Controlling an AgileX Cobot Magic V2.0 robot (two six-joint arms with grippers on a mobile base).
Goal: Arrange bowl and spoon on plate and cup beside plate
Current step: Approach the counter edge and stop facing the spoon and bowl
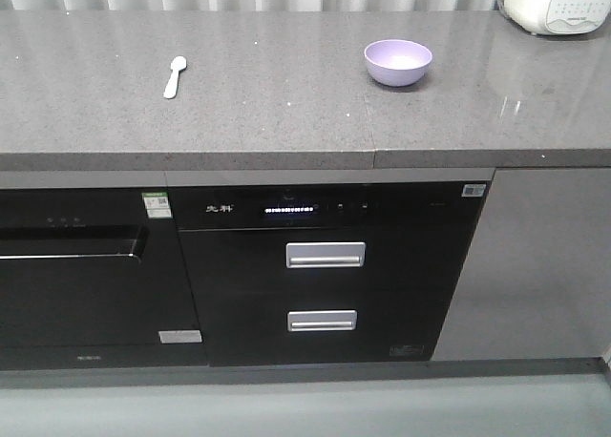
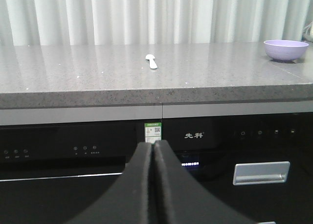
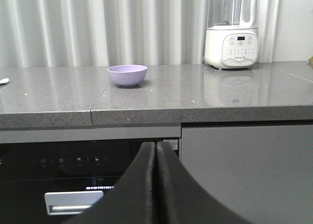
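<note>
Left gripper (image 2: pixel 154 149) and right gripper (image 3: pixel 155 147) pressed closed, empty, higher than the counter (image 1: pixel 286 122) top. Bowl (image 1: pixel 398 62) on counter at right, spoon (image 1: pixel 175 76) well apart to its left (plate, cup unseen). Bowl likely light, rigid, slick: pinch the rim.

The light is soft, even and rather bright, seemingly from above. The grey countertop (image 1: pixel 286 113) shows pale streaks of reflection, with small glints toward 2 o'clock in the front view. The bowl (image 1: pixel 398 62) casts only a faint, soft shadow close to its base. In the wrist views the left gripper (image 2: pixel 154 150) and right gripper (image 3: pixel 155 150), at 6 o'clock, are nearly black, without detail. Farther things look sharp, slightly grainy.
</note>
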